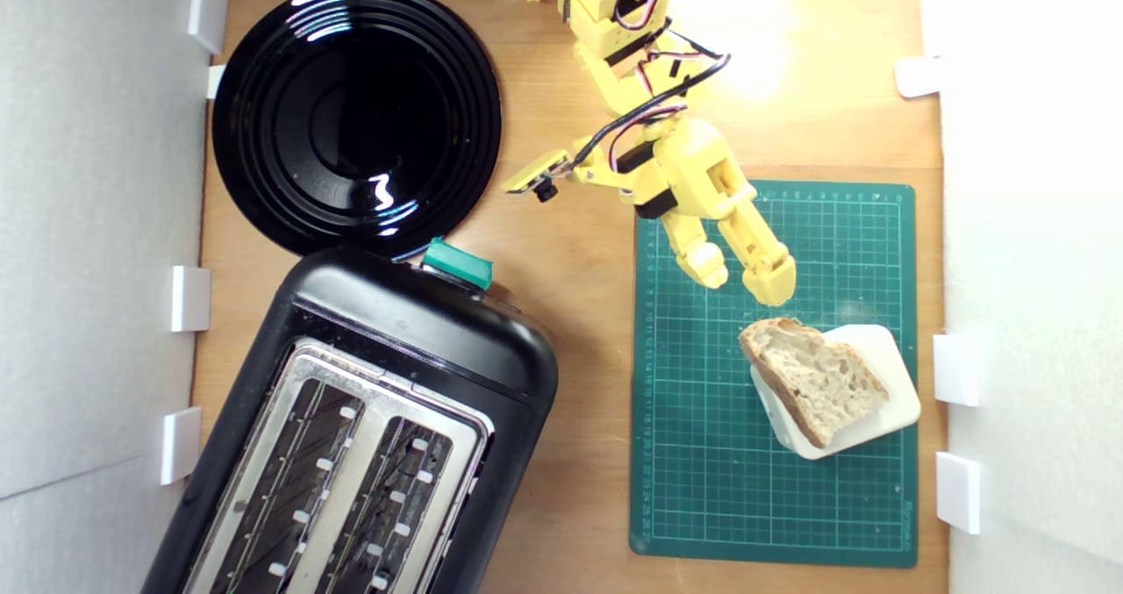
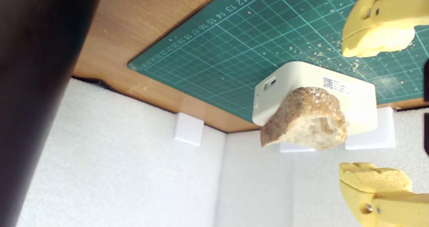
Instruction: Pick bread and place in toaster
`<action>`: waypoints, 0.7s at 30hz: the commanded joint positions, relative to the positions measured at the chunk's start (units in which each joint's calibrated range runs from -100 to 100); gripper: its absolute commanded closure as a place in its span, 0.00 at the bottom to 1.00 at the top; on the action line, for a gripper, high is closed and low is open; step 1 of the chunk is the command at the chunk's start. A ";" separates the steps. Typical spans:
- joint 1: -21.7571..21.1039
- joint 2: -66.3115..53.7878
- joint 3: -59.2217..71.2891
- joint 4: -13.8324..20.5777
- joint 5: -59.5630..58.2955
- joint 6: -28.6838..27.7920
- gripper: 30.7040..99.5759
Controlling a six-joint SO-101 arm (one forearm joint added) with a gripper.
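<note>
wooden table (image 1: 579, 313) carries everything, with the green gridded cutting mat (image 1: 702, 454) as landmark. off the mat, toward the exterior view's left, stands the large glossy black toaster with a silver slotted top (image 1: 368, 436), both slots empty; beyond it lies a round black plate (image 1: 355, 116). on the mat sits a cream rounded rectangular block (image 1: 886, 383), and the rustic tan slice of bread with brown crust (image 1: 816, 379) rests on it, overhanging one edge. the yellow gripper (image 1: 750, 278) hangs over the mat just beside the bread, released, jaws spread, grasping nothing. the reach is in hand; next it likely must advance until the jaws straddle the slice's crust, then clench.
</note>
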 commanded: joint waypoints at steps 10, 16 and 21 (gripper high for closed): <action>-0.38 -0.20 -3.03 -1.67 -1.86 -0.40 0.02; -0.54 2.79 -5.76 -4.03 -1.86 -0.14 0.02; -1.83 4.71 -7.66 -4.21 -1.86 0.12 0.02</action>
